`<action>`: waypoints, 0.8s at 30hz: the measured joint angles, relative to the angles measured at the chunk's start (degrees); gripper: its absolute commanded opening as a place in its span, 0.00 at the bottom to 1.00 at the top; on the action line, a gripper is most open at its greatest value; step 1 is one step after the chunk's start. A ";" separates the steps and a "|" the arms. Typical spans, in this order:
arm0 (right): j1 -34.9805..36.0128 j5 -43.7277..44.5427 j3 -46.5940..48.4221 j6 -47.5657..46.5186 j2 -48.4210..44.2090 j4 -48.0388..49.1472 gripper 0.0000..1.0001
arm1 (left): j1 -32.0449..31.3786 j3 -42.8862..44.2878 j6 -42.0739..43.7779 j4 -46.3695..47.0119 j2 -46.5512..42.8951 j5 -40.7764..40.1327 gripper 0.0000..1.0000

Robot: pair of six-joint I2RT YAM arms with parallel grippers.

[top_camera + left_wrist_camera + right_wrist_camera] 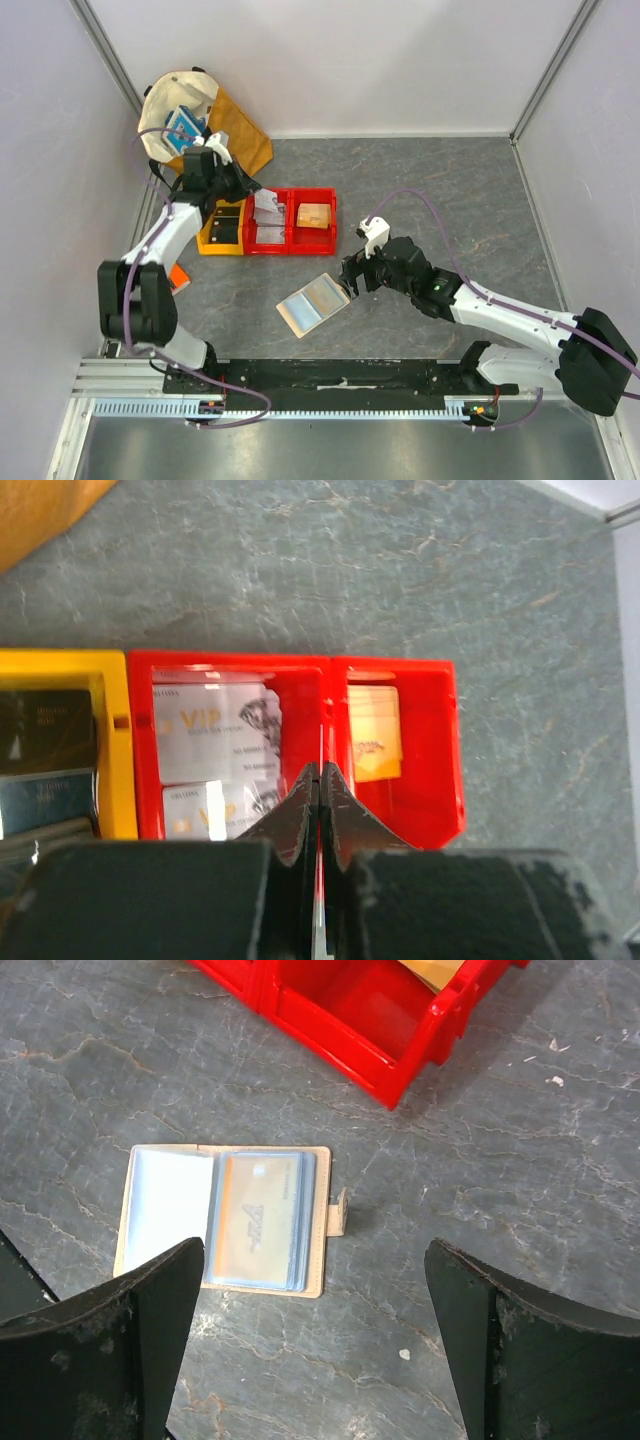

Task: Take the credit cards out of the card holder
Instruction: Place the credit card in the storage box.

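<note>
The beige card holder (312,303) lies open on the grey table, its pale blue sleeves up. In the right wrist view the card holder (225,1218) shows a tan card (258,1222) inside a sleeve, with the snap tab at its right. My right gripper (350,283) hovers open and empty just right of the holder (314,1245). My left gripper (258,200) is over the red bins, shut on a thin light grey card (266,204) that shows edge-on between the jaws (320,770). Two light grey VIP cards (215,735) lie in the left red bin.
A yellow bin (205,240) with dark cards stands left of two joined red bins (330,220); the right one holds a tan block (314,214). A cloth bag (190,110) sits in the back left corner. An orange package (180,277) lies by the left arm.
</note>
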 measured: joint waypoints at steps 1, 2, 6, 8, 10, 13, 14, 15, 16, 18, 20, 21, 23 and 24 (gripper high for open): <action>0.00 -0.33 -0.09 0.15 0.00 0.02 0.98 | 0.04 1.95 0.98 -0.37 2.69 0.00 0.02; 0.00 -0.83 -0.26 0.50 0.00 0.07 0.98 | 0.04 3.08 1.66 -0.63 4.46 -0.02 0.02; -0.04 -1.70 -0.50 0.96 -0.02 0.28 0.98 | 0.04 6.78 4.52 -3.10 10.62 -0.07 0.02; -0.04 -1.81 -0.70 1.01 -0.02 0.39 0.98 | 0.04 8.02 5.29 -3.82 12.66 0.02 0.02; -0.04 -1.92 -0.83 1.07 -0.02 0.37 0.98 | 0.04 9.49 5.57 -4.09 14.97 0.35 0.02; -0.13 -2.08 -0.92 1.18 -0.02 0.39 0.98 | 0.09 10.49 5.53 -3.91 17.99 1.77 0.02; -0.15 -2.08 -0.92 1.18 -0.02 0.39 0.98 | 0.09 10.64 5.53 -3.80 18.86 2.32 0.03; -0.20 -2.08 -0.92 1.18 -0.02 0.42 0.98 | 0.09 10.73 5.51 -3.58 19.69 2.78 0.05; -0.26 -2.10 -0.92 1.20 -0.02 0.37 0.98 | 0.09 10.80 5.46 -3.45 20.39 2.97 0.05; -0.31 -2.10 -0.92 1.18 -0.02 0.39 0.98 | 0.09 10.91 5.44 -3.23 21.51 3.17 0.08; -0.35 -2.10 -0.92 1.18 -0.02 0.37 0.98 | 0.09 11.21 5.40 -3.15 22.10 3.19 0.14; -0.35 -2.10 -0.92 1.18 0.00 0.37 0.98 | 0.09 11.34 5.40 -3.15 22.18 3.17 0.17; -0.35 -2.10 -0.92 1.16 0.00 0.35 0.98 | 0.09 11.61 5.38 -2.95 22.21 3.08 0.28; -0.35 -2.12 -0.92 1.16 0.02 0.35 0.98 | 0.09 11.76 5.33 -2.82 22.21 2.95 0.34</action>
